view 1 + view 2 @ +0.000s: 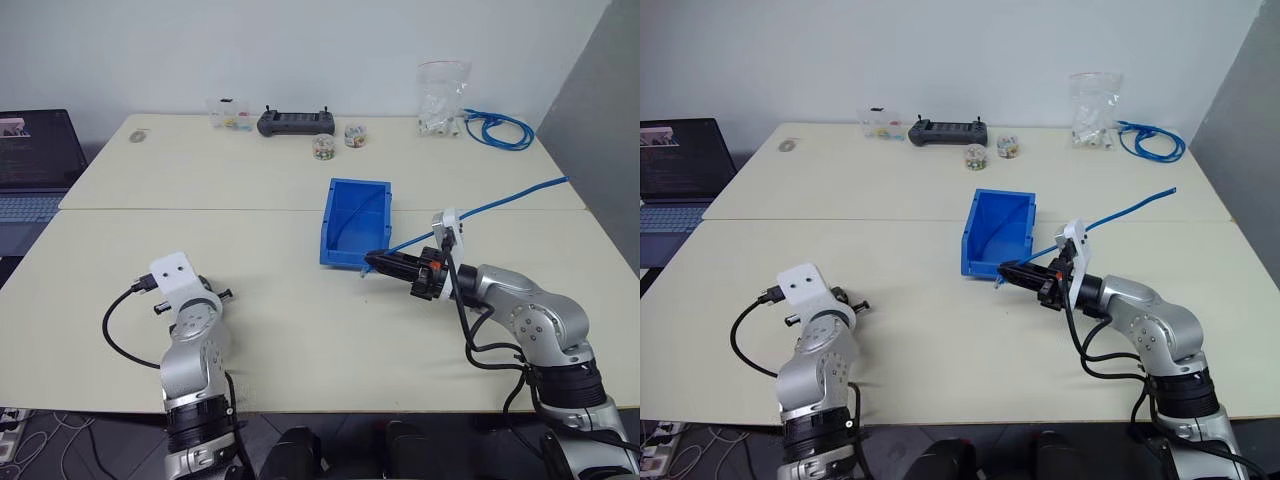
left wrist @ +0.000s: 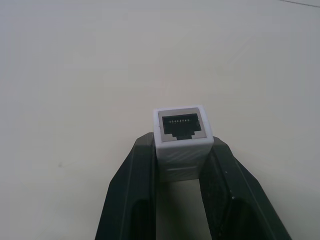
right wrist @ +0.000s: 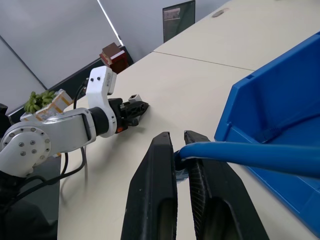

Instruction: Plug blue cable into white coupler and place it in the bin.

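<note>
Left wrist view: left gripper [image 2: 183, 165] clamped on white coupler [image 2: 182, 138], socket facing out
Right gripper [image 3: 181, 150]: closed on blue cable [image 3: 250, 156], beside bin
Bin [image 1: 356, 222]: mid table [image 1: 300, 330], cable trails toward right edge

Blue cable [image 3: 250, 152] between fingers [image 3: 155, 195]

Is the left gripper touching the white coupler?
Touching. In the left wrist view, both black fingers of the left gripper press against opposite sides of the white coupler, with no gap on either side.
</note>
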Tool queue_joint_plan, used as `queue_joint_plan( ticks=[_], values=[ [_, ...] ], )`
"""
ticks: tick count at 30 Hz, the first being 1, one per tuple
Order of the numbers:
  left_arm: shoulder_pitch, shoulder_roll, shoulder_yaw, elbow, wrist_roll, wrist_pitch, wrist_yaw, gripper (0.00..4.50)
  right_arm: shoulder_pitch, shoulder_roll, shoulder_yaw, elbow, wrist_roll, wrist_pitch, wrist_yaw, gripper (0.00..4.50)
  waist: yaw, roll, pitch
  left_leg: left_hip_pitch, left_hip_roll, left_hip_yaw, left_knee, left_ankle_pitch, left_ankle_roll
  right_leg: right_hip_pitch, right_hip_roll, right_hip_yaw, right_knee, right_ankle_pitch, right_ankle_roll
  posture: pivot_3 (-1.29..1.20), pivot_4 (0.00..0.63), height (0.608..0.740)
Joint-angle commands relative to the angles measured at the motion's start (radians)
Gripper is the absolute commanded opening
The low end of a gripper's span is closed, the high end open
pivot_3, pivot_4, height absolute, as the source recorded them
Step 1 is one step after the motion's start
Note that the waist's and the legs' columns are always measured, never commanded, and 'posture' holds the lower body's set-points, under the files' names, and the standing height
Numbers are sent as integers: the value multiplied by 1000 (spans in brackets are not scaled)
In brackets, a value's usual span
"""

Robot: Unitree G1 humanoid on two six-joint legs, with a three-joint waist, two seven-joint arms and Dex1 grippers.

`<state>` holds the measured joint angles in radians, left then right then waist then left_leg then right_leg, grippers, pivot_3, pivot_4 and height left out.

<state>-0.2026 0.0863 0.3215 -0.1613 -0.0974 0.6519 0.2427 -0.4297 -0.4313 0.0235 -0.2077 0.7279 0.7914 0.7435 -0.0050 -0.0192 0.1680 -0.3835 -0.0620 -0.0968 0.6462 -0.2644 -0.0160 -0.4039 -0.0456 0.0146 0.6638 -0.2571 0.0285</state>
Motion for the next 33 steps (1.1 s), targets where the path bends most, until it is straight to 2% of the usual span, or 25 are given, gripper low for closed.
queue_joint_plan(
  ticks=[1, 5, 9, 12, 14, 19, 24, 33],
  values=[
    [66, 99, -135, -69, -48, 37, -238, 836, 19, -29, -24, -69, -8, -26, 8, 54, 1, 0, 0, 0, 0, 0, 0, 0, 0, 0, 0, 0, 0, 0, 0, 0, 150, 740],
    [68, 265, -304, -90, -109, 57, -556, 836, 79, -87, -17, -129, -43, -52, 25, 54, 20, 0, 0, -1, -1, -2, 0, 0, 1, 1, 0, -1, -1, 0, 0, 0, 150, 740],
    [-32, 431, -497, -89, -161, 44, -911, 833, 163, -125, -22, -214, -55, -65, 17, 54, 25, 1, 0, -1, -2, -2, 0, -1, 2, 2, -1, -1, -3, 0, 0, 0, 150, 740],
    [-125, 504, -623, -52, -148, -31, -1109, 832, 208, -141, -12, -254, -77, -82, 10, 54, 18, 1, 0, -2, -1, -1, 0, -1, 2, 1, -1, -1, -3, 0, 0, 0, 150, 740],
    [-192, 519, -694, -3, -124, -99, -1213, 829, 233, -150, -1, -273, -101, -98, 8, 54, 12, 1, 0, -2, -1, -1, 0, -1, 2, 0, 0, 0, -3, 0, 0, 0, 150, 740],
    [-296, 506, -805, 142, -46, -247, -1348, 828, 260, -153, 30, -293, -154, -136, 1, 54, -4, 1, 0, -1, 2, -1, 0, -2, 4, 0, 1, -1, -2, -1, -1, 0, 150, 740],
    [-318, 478, -846, 281, 27, -369, -1380, 827, 245, -146, 93, -285, -239, -203, -2, 54, -2, 1, 0, -1, 2, -1, 0, -2, 4, 0, 2, 0, -2, -1, -1, 0, 150, 740],
    [-338, 448, -835, 320, 38, -374, -1420, 827, 137, -113, 203, -221, -302, -219, 39, 54, 0, 1, 0, -1, 2, -2, 1, -2, 4, 1, 2, 0, -1, -1, -1, 0, 150, 740]
  ],
)
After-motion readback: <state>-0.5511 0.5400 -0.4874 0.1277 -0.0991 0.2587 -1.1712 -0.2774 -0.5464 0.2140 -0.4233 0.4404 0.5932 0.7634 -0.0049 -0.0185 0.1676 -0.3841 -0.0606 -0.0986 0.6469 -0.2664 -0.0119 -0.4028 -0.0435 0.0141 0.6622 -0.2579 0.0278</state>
